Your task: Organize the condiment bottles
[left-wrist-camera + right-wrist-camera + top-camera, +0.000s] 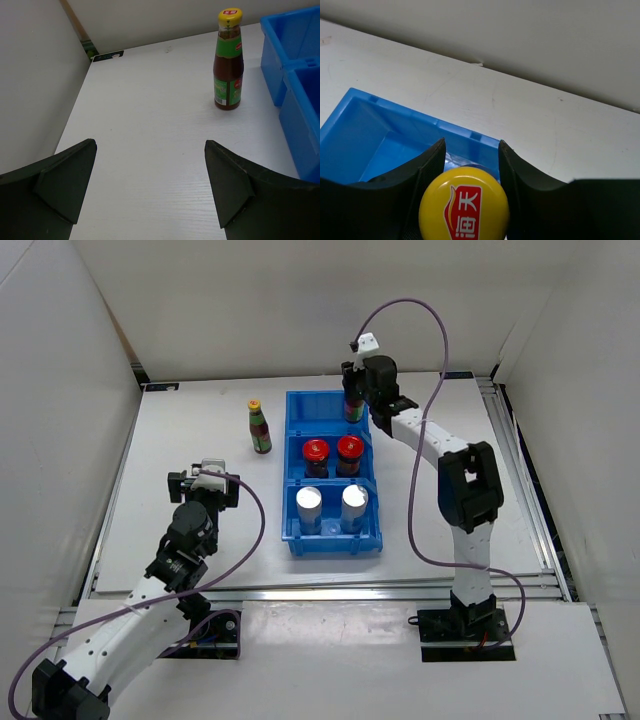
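My right gripper [354, 402] [471, 155] is shut on a slim dark bottle with a yellow cap [464, 205] [354, 408], upright in the far compartment of the blue bin [297, 410] [365, 135]. The middle compartment holds two red-lidded jars [316, 456] [349, 453]. Two white silver-topped cylinders [309, 508] [355, 506] fill the near compartment. A second yellow-capped bottle [260, 428] [229, 59] stands upright on the table left of the bin. My left gripper [204, 480] [150, 180] is open and empty over bare table, short of that bottle.
White walls enclose the table on the left, back and right. A metal rail [300, 592] runs along the near table edge. The bin's blue wall [300, 85] shows at the right of the left wrist view.
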`<act>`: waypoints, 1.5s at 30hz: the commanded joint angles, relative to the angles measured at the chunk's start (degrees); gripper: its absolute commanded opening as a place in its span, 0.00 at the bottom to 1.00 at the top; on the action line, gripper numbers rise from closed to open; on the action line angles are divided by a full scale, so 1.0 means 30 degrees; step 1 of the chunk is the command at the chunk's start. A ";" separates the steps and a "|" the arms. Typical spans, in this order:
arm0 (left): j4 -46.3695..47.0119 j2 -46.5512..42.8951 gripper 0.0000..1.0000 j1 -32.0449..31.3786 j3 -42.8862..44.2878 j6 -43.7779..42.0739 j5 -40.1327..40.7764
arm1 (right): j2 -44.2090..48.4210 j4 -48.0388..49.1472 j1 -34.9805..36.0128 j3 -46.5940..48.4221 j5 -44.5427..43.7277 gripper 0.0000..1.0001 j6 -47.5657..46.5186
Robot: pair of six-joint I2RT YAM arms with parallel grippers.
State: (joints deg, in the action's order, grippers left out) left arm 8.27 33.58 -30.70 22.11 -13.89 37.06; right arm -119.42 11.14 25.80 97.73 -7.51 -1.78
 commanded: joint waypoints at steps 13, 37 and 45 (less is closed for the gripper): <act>0.0670 0.0290 1.00 0.0037 -0.0133 0.0206 -0.0048 | -0.1328 0.2528 0.0423 0.1963 0.0540 0.00 0.0711; 0.0875 0.0112 1.00 0.0037 -0.0309 0.0206 0.0421 | -0.1240 -0.1366 0.0948 0.2781 -0.1595 0.76 0.1795; 0.0643 0.0114 1.00 0.0037 -0.0309 0.0819 0.0596 | 0.0774 -0.3944 0.0950 0.5067 -0.2800 1.00 0.1033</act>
State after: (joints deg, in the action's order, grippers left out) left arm 9.50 34.06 -30.70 21.80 -13.04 38.00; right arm -124.97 1.08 28.60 108.16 -13.32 2.48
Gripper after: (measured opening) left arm 0.998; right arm 0.998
